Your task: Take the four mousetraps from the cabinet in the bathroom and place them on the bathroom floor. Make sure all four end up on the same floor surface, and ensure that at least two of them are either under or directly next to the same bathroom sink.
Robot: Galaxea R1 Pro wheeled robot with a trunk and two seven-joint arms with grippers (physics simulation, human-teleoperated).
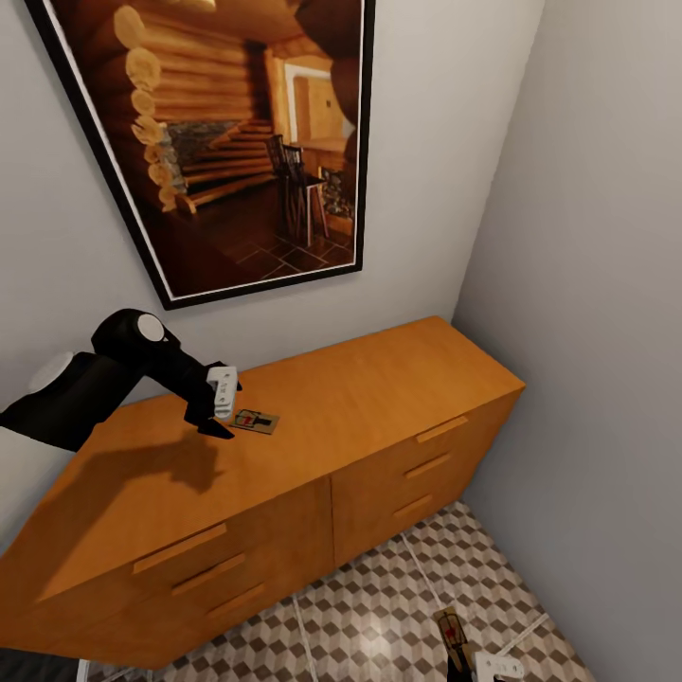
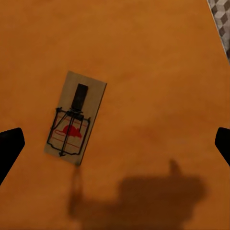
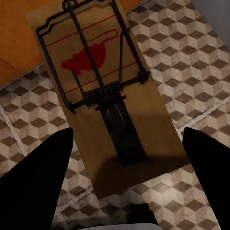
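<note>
Broadly, largest first:
Walls: plain pale grey walls (image 1: pixel 568 237) meet in a corner behind the chest; a large black-framed picture of a log-cabin room (image 1: pixel 242 142) hangs tilted in the head view, its top cut off by the frame edge.
Cabinet: long low orange-brown wooden cabinet (image 1: pixel 379 398) with bar-handled drawers; its left end runs out of the head view.
Floor: bathroom floor (image 1: pixel 379 616) of square tiles printed with brown, beige and white cubes, seen in front of the cabinet.
Left arm: black arm reaching over the cabinet top; left gripper (image 1: pixel 220 409) hangs just beside a trap. In the left wrist view its fingers (image 2: pixel 9 146) are far apart, touching nothing, only the tips in frame.
Trap on cabinet: small flat brown wooden mousetrap with dark wire (image 2: pixel 75 118) lies flat on the cabinet top; tiny in the head view (image 1: pixel 255 421), its red mouse print legible from the wrist.
Right gripper: right gripper (image 1: pixel 461 658) is cut off at the head view's bottom edge.
Held trap: second mousetrap (image 3: pixel 103 91) sits between the dark right fingers (image 3: pixel 36 187) above the tiles; whether they touch it is hard to tell.
</note>
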